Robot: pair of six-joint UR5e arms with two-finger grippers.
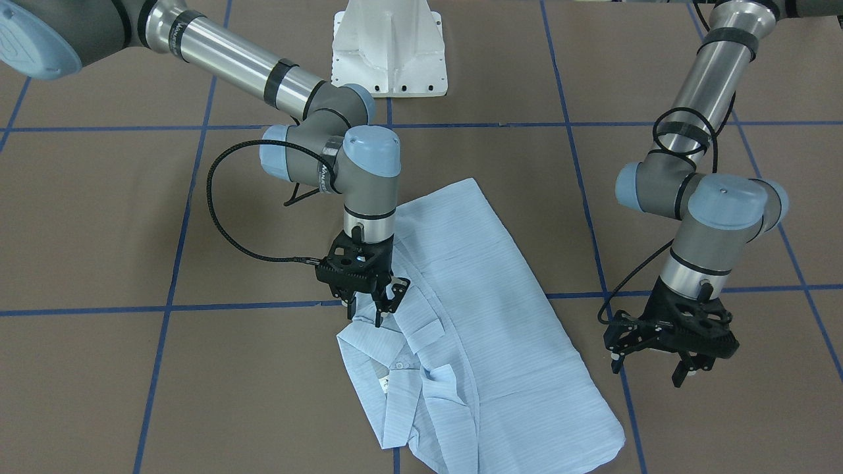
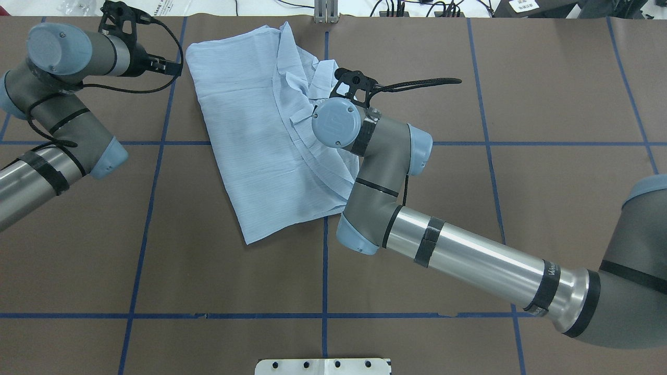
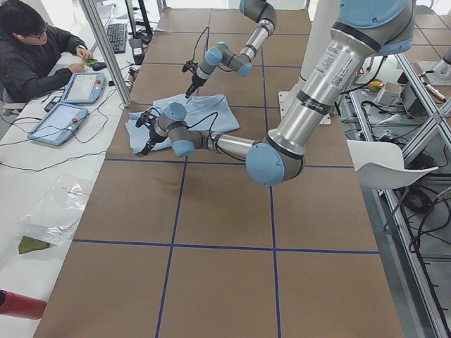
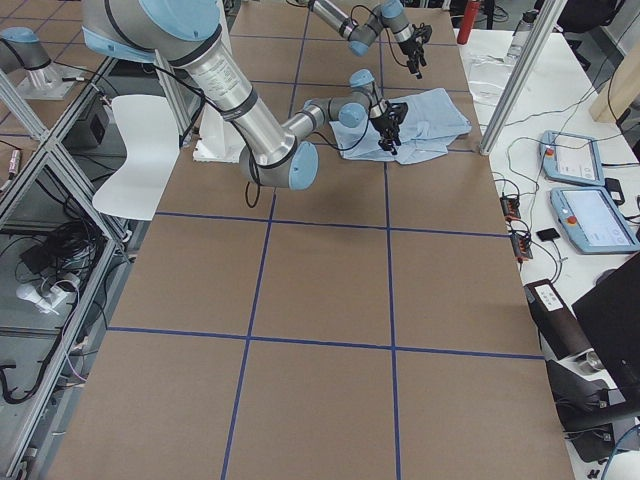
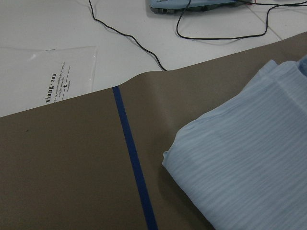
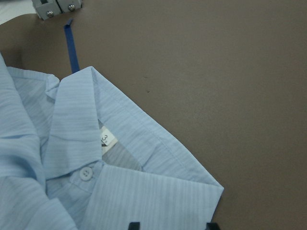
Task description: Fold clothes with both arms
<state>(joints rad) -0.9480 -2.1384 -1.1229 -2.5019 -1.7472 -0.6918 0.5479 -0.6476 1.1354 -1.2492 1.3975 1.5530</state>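
Note:
The light blue striped shirt lies partly folded on the brown table, with its collar toward the far edge in the overhead view. My right gripper is half open and hovers low over the collar end. In the right wrist view the collar, a size label and a white button show, with the fingertips spread just past the collar corner. My left gripper is open and empty, above bare table beside the shirt's side edge. It also shows in the overhead view.
The white pedestal base stands at the robot's side of the table. Blue tape lines cross the brown surface. Beyond the far edge lie cables, a clear plastic bag and tablets, and an operator sits there.

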